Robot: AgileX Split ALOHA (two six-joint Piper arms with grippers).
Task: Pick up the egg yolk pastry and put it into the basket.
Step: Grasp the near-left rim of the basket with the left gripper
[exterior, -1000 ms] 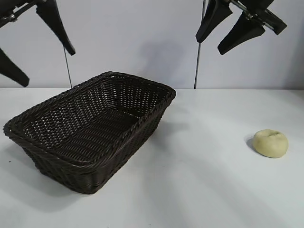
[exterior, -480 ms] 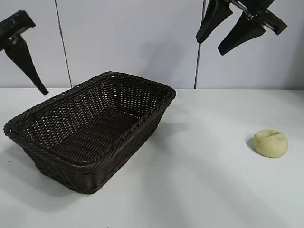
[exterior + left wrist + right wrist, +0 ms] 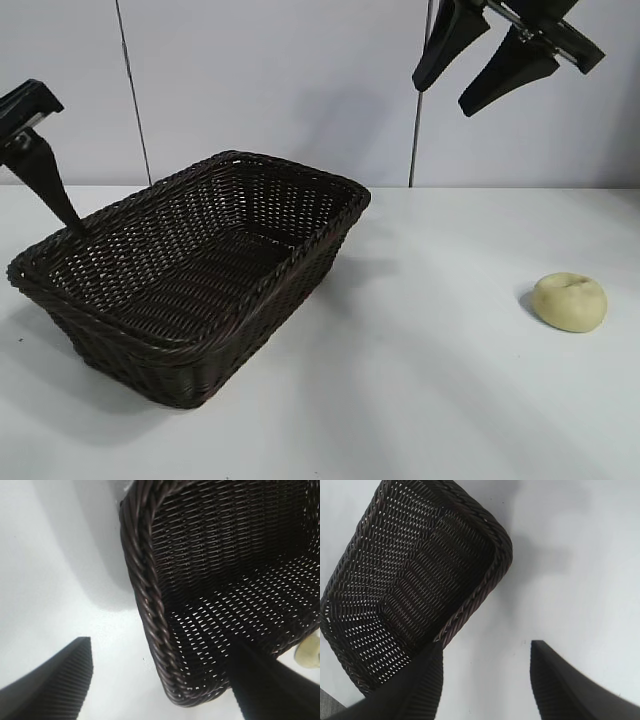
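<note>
Lying on table, egg yolk pastry [image 3: 569,301] well below the right hand [image 3: 476,62], fingers apart, empty

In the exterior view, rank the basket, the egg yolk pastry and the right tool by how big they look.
1. basket, by far the largest.
2. right tool, open and hanging at the top; partly cut off by the edge, so its rank is unsure.
3. egg yolk pastry, smallest.

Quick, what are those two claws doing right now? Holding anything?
Left claw: open, holding nothing, by the basket rim.
Right claw: open, holding nothing, up high above the table.
</note>
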